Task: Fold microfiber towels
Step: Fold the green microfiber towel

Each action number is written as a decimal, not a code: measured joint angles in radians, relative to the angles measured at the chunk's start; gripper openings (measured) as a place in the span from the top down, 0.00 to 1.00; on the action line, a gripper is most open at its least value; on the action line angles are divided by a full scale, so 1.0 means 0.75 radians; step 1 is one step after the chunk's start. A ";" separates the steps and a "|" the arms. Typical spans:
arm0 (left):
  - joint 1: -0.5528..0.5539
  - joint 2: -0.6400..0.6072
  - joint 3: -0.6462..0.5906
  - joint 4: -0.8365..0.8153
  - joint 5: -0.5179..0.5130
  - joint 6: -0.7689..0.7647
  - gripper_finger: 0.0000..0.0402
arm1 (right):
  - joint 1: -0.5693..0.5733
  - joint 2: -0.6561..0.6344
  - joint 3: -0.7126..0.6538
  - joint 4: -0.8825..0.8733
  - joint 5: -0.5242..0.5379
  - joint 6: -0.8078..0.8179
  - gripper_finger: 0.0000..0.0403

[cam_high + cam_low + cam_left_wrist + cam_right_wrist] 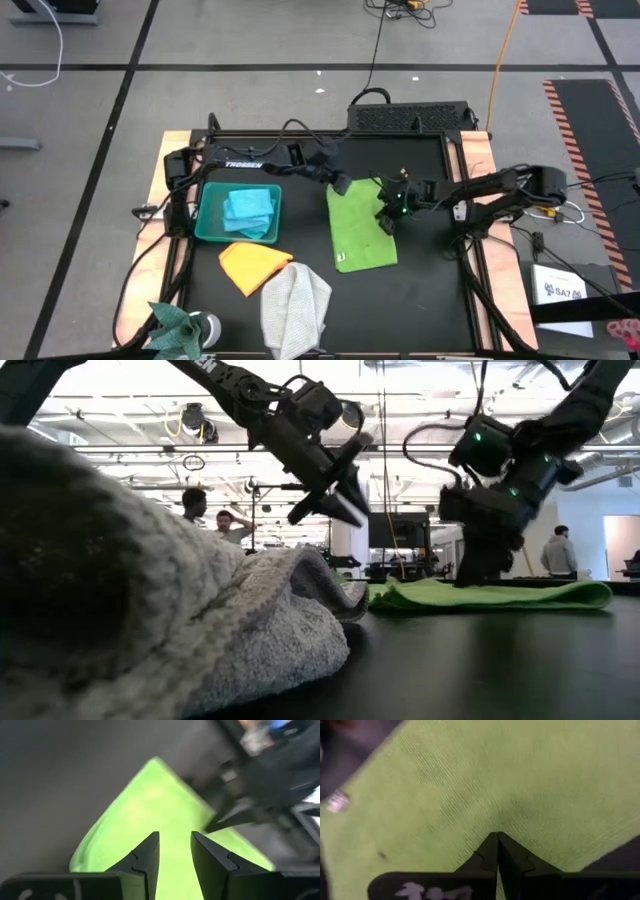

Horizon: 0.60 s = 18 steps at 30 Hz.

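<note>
1. While the lime green towel lies flat as a long strip on the dark worktop, you have both arms over its far end, which suggests a fold is in hand.
2. Your right gripper presses its tips down onto the cloth near the right edge, jaws together; the wrist view shows no fabric pinched between them, so it looks to be pinning or smoothing the towel rather than lifting it.
3. Your left gripper hovers above the far left corner, jaws apart with nothing between them, likely ready to take that corner.
4. Note the other towels: the light blue towel sits folded in the teal bin, probably finished; the orange-yellow towel and light grey towel lie crumpled near the front, and the teal towel lies at the front left corner, all waiting.
</note>
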 joint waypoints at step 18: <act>0.003 -0.001 0.000 -0.367 -0.192 -0.158 0.72 | -0.423 -0.110 0.248 -0.488 -0.002 -0.411 0.88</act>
